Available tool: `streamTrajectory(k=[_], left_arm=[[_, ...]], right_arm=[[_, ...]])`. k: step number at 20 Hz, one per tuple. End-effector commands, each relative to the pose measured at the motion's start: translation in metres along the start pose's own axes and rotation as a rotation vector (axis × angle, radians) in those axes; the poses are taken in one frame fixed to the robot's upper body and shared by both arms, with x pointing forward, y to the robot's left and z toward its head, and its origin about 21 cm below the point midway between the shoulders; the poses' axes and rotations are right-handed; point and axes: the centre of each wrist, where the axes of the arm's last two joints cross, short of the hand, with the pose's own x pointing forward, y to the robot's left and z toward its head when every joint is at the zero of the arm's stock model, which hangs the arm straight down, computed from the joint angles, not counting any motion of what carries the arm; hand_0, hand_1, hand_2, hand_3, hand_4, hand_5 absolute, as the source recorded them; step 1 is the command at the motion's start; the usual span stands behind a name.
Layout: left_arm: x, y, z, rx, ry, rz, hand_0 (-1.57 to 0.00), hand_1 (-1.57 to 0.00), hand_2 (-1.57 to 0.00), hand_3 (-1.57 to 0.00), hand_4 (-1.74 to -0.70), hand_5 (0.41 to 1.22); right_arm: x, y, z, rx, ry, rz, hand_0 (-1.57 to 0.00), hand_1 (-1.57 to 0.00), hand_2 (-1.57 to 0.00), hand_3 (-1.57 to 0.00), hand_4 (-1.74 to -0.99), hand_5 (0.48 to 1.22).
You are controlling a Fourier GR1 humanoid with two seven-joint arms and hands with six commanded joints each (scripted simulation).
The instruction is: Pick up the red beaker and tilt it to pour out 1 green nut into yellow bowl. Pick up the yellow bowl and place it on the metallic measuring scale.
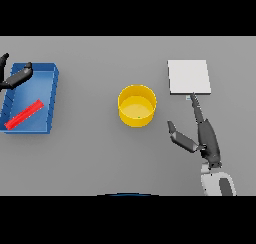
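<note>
Low at the frame's right, the right robot hand (pixel 206 138) spreads empty fingers on the grey table (pixel 90 153), beyond it the yellow bowl (pixel 136 106) at centre, the metallic scale (pixel 189 77) at upper right, and at far left the open, empty left robot hand (pixel 15 77) over a blue tray (pixel 52 95) holding the red beaker (pixel 24 114).

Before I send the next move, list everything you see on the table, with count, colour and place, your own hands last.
Bowl: one, yellow, upright at the table's middle; it looks empty.
Tray: one, blue, at the far left of the table.
Red object: one, long and red, lying slanted inside the tray.
Scale: one, pale square plate, right of the bowl, apart from it.
Table: one, grey.
Left hand: dark, over the tray's far left corner, fingers relaxed, holding nothing.
Right hand: dark, right of the bowl, open, one fingertip at the scale's near edge.
</note>
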Motion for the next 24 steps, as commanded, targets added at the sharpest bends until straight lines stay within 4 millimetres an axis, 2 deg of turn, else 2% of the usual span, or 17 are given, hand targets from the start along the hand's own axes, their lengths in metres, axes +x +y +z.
streamTrajectory(k=[1,3,7,11,15,18,24], left_arm=[[0.0,-0.002,-0.001,0.0,-0.006,0.007,-0.05,-0.04,-0.04,-0.04,-0.79,0.671],[0.001,-0.001,-0.002,0.011,-0.02,0.013,-0.03,-0.03,-0.03,-0.02,-0.78,0.679],[0.0,-0.004,-0.002,-0.001,-0.011,0.022,-0.01,-0.01,-0.01,-0.01,-0.79,0.704],[0.001,-0.006,-0.003,-0.005,-0.024,0.014,0.0,0.0,0.0,0.0,-0.79,0.709],[0.0,-0.007,-0.003,-0.008,-0.017,0.014,0.0,0.0,0.0,0.0,-0.79,0.716],[0.004,-0.008,-0.002,-0.017,-0.029,0.015,0.0,0.0,0.0,0.0,-0.8,0.722],[0.003,-0.008,-0.002,-0.011,-0.026,0.0,0.0,0.0,0.0,0.0,-0.8,0.717]], right_arm=[[0.0,0.001,-0.001,0.009,0.007,0.016,0.0,0.0,0.0,0.0,-1.198,0.662],[0.004,0.001,-0.008,0.075,-0.041,0.027,0.0,0.0,0.0,0.0,-1.162,0.694],[0.019,-0.006,-0.032,0.236,-0.114,0.168,0.0,0.0,0.0,0.0,-1.234,0.707],[0.034,-0.014,-0.056,0.367,-0.13,0.439,0.0,0.0,0.0,0.0,-1.282,0.677],[0.049,-0.003,-0.081,0.524,-0.233,0.673,0.0,0.0,0.0,0.0,-1.276,0.666],[0.06,0.003,-0.094,0.613,-0.284,0.748,0.0,0.0,0.0,0.0,-1.271,0.658],[0.062,0.015,-0.119,0.777,-0.295,0.853,0.0,0.0,0.0,0.0,-1.269,0.683]])
